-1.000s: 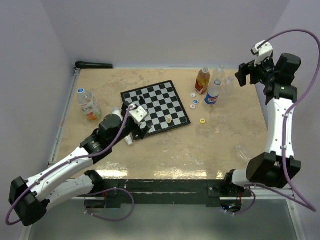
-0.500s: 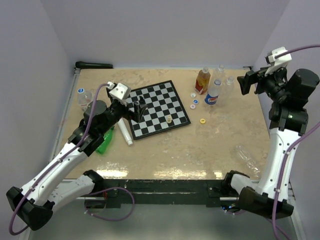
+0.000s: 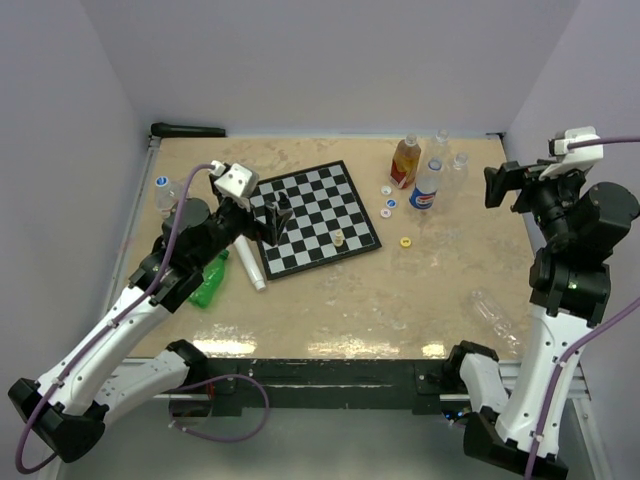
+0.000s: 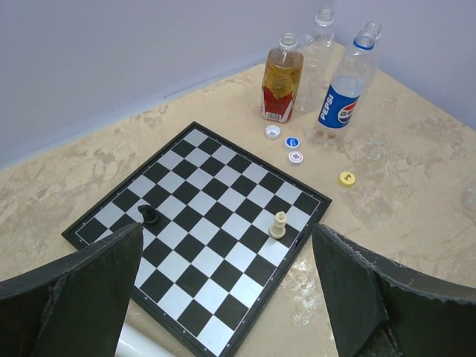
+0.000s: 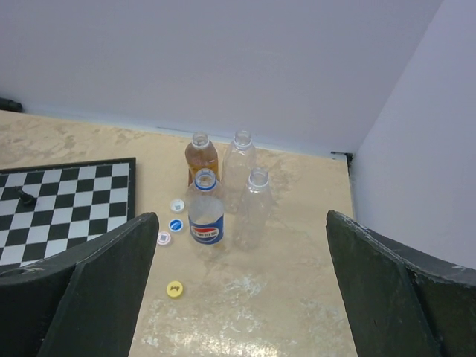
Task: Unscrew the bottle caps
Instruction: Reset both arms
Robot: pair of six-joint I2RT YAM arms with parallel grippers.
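Note:
Four loose bottle caps lie right of the chessboard: a white cap (image 3: 388, 189), a blue cap (image 3: 391, 202), another white cap (image 3: 386, 212) and a yellow cap (image 3: 405, 241). The right wrist view shows them as well, the yellow cap (image 5: 175, 289) nearest. Behind them stand uncapped bottles: an orange bottle (image 3: 406, 160), a Pepsi bottle (image 3: 426, 186) and two clear ones. A bottle at the far left carries a blue cap (image 3: 161, 182). My left gripper (image 3: 278, 222) hangs open above the board's left part. My right gripper (image 3: 497, 186) is open, raised at the right edge, empty.
The chessboard (image 3: 310, 215) carries a black piece (image 3: 283, 203) and a cream piece (image 3: 339, 238). A green bottle (image 3: 210, 282) and a white bottle (image 3: 250, 268) lie left of it. A clear bottle (image 3: 495, 312) lies at the right front. Walls close the back and sides.
My left arm has risen, staying above the board's left part. My right arm has swung right, away from the standing bottles, and its jaws have widened.

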